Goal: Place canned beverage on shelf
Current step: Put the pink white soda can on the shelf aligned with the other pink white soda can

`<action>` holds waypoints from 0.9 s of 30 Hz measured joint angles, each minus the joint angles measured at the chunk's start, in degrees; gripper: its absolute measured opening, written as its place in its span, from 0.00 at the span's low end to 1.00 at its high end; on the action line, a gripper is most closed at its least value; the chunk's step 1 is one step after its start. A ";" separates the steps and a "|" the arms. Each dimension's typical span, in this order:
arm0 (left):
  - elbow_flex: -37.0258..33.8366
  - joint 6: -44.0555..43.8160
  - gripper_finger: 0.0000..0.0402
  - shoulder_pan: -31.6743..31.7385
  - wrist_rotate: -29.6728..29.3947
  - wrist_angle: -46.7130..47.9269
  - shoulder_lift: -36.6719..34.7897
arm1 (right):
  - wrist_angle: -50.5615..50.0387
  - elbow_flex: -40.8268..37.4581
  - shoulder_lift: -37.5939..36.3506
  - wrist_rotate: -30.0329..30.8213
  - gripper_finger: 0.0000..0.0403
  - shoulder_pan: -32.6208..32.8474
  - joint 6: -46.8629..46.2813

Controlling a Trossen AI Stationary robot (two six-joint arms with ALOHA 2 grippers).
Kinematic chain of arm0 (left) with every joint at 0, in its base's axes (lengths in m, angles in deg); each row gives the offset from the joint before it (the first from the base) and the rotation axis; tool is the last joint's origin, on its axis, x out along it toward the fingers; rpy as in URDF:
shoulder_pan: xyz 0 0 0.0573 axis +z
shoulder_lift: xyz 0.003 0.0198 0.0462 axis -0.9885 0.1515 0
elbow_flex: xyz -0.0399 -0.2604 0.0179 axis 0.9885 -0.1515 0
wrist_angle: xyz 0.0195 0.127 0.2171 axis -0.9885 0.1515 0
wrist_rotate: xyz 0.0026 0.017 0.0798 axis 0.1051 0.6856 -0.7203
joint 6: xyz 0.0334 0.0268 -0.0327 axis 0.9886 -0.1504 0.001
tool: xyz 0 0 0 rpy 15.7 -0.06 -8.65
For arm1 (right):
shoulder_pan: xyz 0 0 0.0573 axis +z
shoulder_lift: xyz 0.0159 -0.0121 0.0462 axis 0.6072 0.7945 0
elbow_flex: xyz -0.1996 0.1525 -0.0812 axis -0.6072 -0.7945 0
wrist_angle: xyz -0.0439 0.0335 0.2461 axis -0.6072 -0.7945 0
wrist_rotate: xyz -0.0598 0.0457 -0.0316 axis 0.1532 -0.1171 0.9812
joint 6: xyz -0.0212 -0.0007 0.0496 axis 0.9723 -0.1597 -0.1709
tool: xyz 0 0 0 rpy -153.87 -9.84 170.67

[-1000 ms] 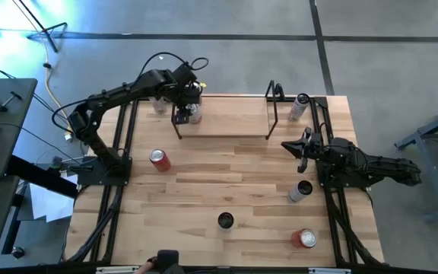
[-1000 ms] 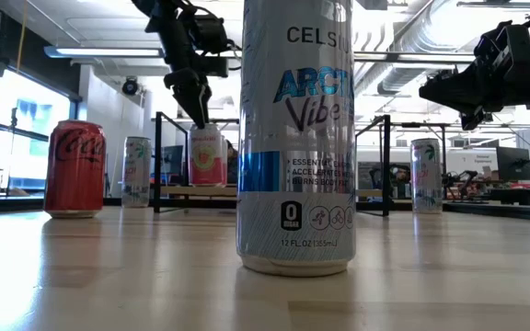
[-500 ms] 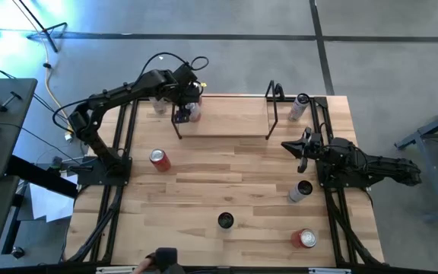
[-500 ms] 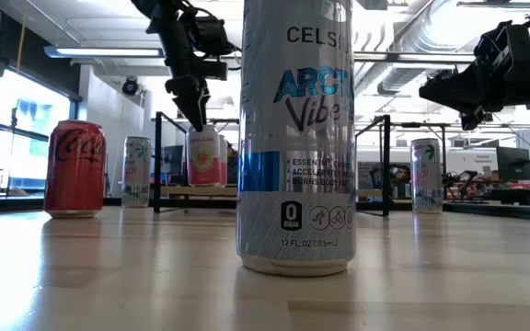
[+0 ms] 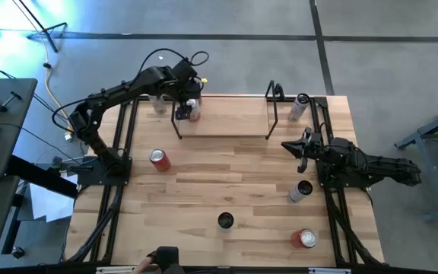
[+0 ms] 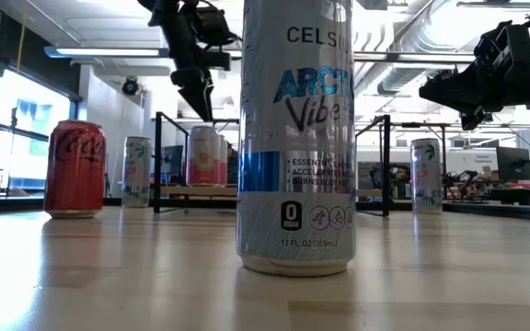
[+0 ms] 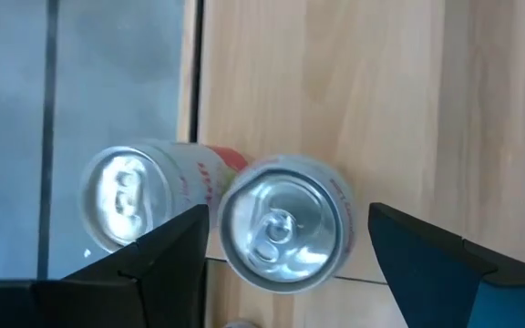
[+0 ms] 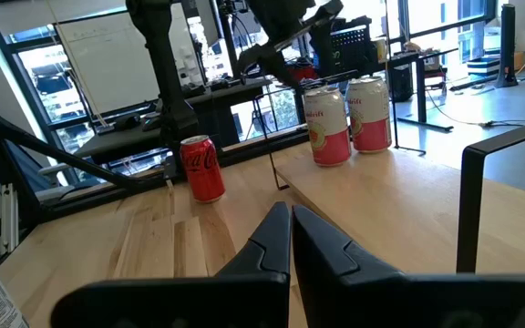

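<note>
Two dark robot arms worked at a wooden table (image 5: 226,179) w/ a low wood shelf (image 5: 226,122) along its far edge, black rod uprights at each end.

Left gripper (image 5: 190,95) hovered directly above the shelf's left end, fingers spread wide, holding nothing. In the left wrist view the two fingers (image 7: 167,251) straddled a silver can top w/o touching it. That pink-and-white can (image 7: 283,223) stood upright on the shelf at its left end. A second pink can (image 7: 130,196) stood just beside it, closer to the shelf's edge. In the low view the gripper tips hung clear above the cans, w/ a gap between.

Right gripper (image 5: 301,146) waited over the table's right side, near the shelf's right upright, fingers pressed together, empty.

Elsewhere on the table: a red cola can (image 5: 159,159) at left, a white can (image 5: 159,105) off the shelf's left end, another (image 5: 300,106) off its right end, a silver can (image 5: 300,190) by the right arm, a dark-topped can (image 5: 226,221) near the front centre, and a red can (image 5: 304,239) at front right. All upright.
</note>
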State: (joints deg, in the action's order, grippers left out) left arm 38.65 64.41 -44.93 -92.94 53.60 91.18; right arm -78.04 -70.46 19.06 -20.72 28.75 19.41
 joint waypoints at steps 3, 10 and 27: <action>1.20 0.02 0.72 0.00 0.07 0.02 -0.04 | 0.00 -0.02 0.02 -0.01 0.00 -0.01 0.00; 3.86 -5.65 0.72 -1.92 0.23 3.06 -0.09 | 0.00 -0.02 0.01 0.01 0.00 0.02 -0.02; 5.01 -34.34 0.53 -5.55 -10.19 6.94 0.15 | 0.00 0.00 0.01 0.01 0.00 0.02 0.00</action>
State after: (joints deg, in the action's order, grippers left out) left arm 43.66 30.07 -50.48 -103.14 60.54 91.33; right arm -78.04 -70.46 19.07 -20.71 28.76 19.41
